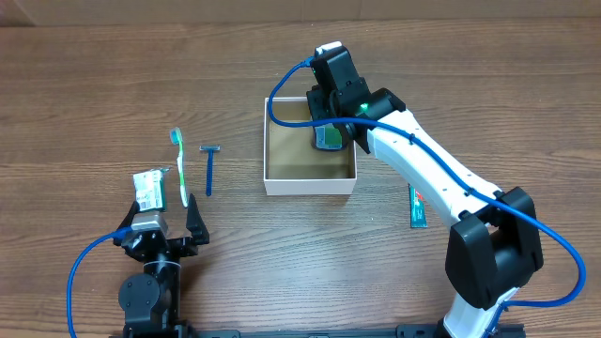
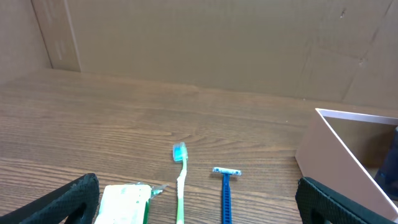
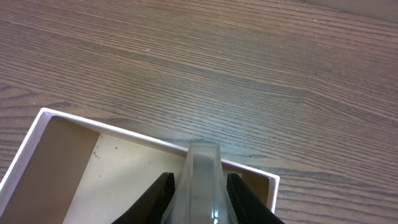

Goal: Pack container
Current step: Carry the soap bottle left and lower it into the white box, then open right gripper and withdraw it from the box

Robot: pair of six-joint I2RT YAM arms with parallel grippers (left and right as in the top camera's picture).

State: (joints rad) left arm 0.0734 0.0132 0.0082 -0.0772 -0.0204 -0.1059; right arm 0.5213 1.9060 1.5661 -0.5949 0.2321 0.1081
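- The right tool (image 3: 199, 194) is clamped on a translucent item (image 3: 204, 171), held with its base down inside the container (image 1: 310, 185); no other item is seen inside.
- The left tool (image 1: 161, 220) is held apart.
- A toothbrush (image 1: 177, 169), razor (image 1: 208, 169) and packet (image 1: 149, 190) ahead of it, and a flat tube (image 1: 417, 207) behind the right tool, are yet to be packed.

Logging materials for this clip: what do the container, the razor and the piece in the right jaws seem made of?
The container looks like cardboard: thin white walls, matte tan floor. The razor is probably moulded plastic: uniform blue along the handle. The held piece is translucent and smooth, likely clear plastic.
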